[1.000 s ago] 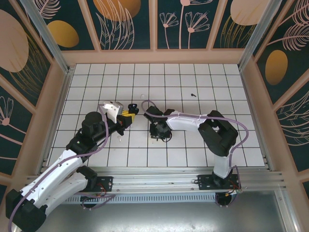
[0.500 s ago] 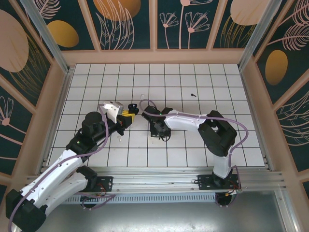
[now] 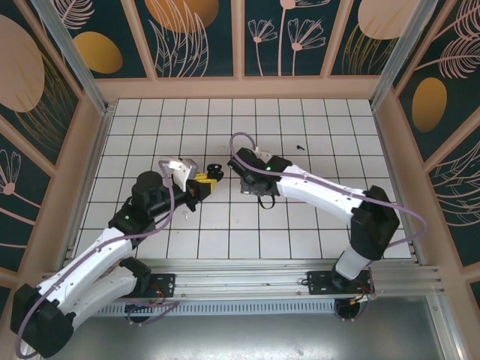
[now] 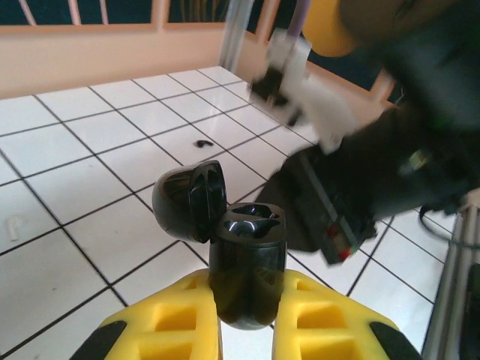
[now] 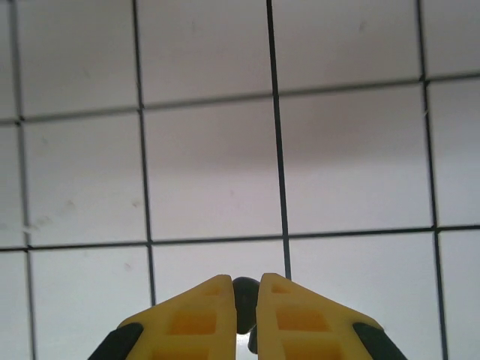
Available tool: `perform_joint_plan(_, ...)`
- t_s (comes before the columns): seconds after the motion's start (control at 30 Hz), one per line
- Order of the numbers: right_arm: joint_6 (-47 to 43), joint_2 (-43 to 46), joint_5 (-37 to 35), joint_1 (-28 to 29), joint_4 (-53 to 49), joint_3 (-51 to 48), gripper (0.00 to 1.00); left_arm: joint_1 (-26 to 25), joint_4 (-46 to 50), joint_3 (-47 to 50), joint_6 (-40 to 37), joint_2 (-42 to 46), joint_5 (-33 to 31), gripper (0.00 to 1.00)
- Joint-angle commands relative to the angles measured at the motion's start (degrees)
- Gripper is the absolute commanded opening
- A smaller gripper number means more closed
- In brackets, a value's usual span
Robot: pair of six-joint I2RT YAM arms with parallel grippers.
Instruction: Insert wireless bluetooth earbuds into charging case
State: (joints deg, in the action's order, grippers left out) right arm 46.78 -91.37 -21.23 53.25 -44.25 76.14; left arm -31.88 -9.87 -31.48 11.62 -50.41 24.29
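My left gripper (image 4: 247, 324) is shut on the black charging case (image 4: 247, 262), held upright off the floor with its lid (image 4: 187, 199) open to the left and both sockets showing. From above, the case (image 3: 214, 167) sits at the tip of the left gripper (image 3: 205, 181). The right gripper (image 5: 244, 289) is shut on a small black earbud (image 5: 244, 306), which peeks out between the yellow fingers (image 5: 187, 322) above bare tiles. The right gripper (image 3: 261, 196) hangs just right of the case. Another black earbud (image 3: 299, 146) lies on the floor farther back, also visible as a black earbud (image 4: 201, 142) beyond the case.
The white tiled floor (image 3: 315, 217) is fenced by wooden walls (image 3: 240, 88). A small white piece (image 4: 11, 225) lies on a tile to the left of the case, and a small white piece (image 3: 182, 215) lies near the left arm. The right arm (image 4: 375, 172) looms close behind the case.
The right arm has stretched out, its wrist rising back and to the right, away from the floor. The left gripper has shifted slightly right with the case.
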Motion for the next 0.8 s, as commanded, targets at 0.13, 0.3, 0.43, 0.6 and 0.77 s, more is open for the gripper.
perform_joint_plan(0.13, -5.98, 8.68, -8.47, -1.5, -0.62, 2.16, 0.11, -0.32, -13.16, -1.94, 4.94, -6.93, 6.5, 0.0)
perform_joint_plan(0.3, -11.0, 12.27, -7.98, -4.25, 3.17, 1.28, 0.1, -1.93, -16.47, -3.18, 6.21, -9.97, 4.68, 0.0)
perform_joint_plan(0.43, -13.96, 13.95, -8.05, -5.69, 4.57, 2.65, 0.1, -5.68, -17.84, -4.31, 5.44, -12.25, 0.32, 0.0)
perform_joint_plan(0.6, -17.69, 17.36, -7.75, -5.97, 8.22, 2.49, 0.09, -10.0, -26.05, -4.23, 6.51, -15.31, -4.04, 0.0)
perform_joint_plan(0.77, -19.96, 23.65, -4.59, -6.36, 15.22, -2.87, 0.08, -12.55, -30.66, -6.31, 6.11, -18.58, -8.33, 0.0)
